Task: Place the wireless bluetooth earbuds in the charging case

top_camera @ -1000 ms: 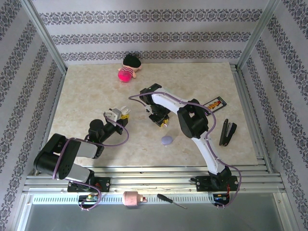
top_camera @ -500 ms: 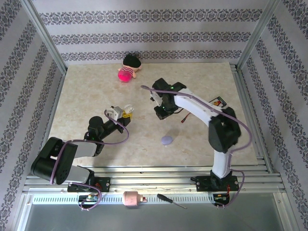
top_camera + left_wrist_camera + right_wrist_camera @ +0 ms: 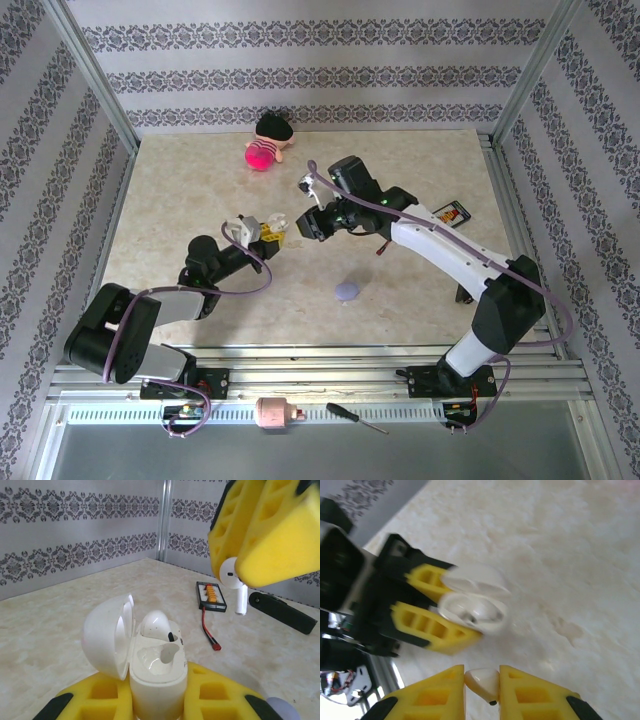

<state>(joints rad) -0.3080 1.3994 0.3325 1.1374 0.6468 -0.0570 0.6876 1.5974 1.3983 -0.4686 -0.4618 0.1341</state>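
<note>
A white charging case (image 3: 155,665) stands upright in my left gripper (image 3: 157,702), which is shut on its base. Its lid is open to the left. One white earbud (image 3: 155,625) sits in the far slot, and the near slot is hollow. My right gripper (image 3: 482,680) is shut on a second white earbud (image 3: 484,682). In the left wrist view that earbud (image 3: 234,582) hangs stem down, above and to the right of the case. The two grippers nearly meet in the top view, the left gripper (image 3: 265,232) just left of the right gripper (image 3: 308,222). From the right wrist the case (image 3: 475,607) looks blurred.
A lavender oval case (image 3: 347,291) lies on the table in front of the grippers. A pink plush doll (image 3: 265,145) sits at the back. A black board with a red wire (image 3: 212,592) and a black bar (image 3: 280,612) lie to the right. A screwdriver (image 3: 357,417) rests on the front rail.
The right arm has swung left and stretched out, bringing the earbud up close to the left gripper. The left gripper has shifted slightly right with the open case.
</note>
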